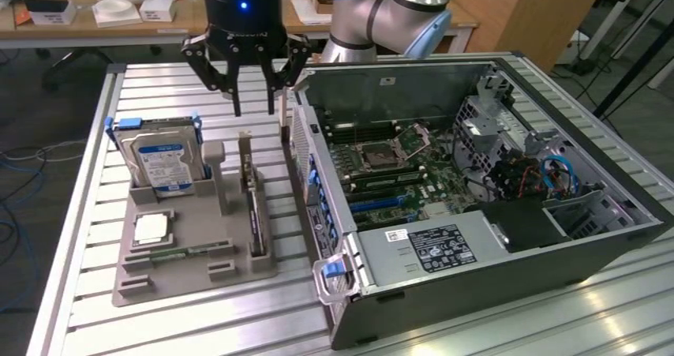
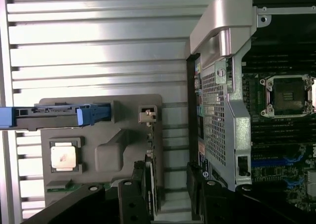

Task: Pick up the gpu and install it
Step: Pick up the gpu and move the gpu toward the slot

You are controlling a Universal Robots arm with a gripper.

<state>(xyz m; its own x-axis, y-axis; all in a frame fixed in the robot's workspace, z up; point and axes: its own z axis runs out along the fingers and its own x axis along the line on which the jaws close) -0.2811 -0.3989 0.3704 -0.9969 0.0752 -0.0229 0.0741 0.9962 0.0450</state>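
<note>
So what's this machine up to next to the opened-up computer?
A robot arm's gripper hangs open above the table, holding nothing. It is roughly over the gpu, which stands on edge in a slot of a grey tray beside the open computer case. A hard drive and a processor chip sit in the same tray. The card has not been picked up yet.

The table [image 1: 158, 91] is ribbed bare metal with a brushed, softly shining finish. The tray [image 1: 185, 273] is matt grey plastic, smooth on its flat parts. The hard drive [image 1: 158, 159] has a silvery metal shell and a glossy paper label. The gpu [image 1: 252, 206] is a dark matt board, its end strip seemingly pale metal. The computer case [image 1: 506, 281] is matt black outside, dull grey sheet metal within
</note>
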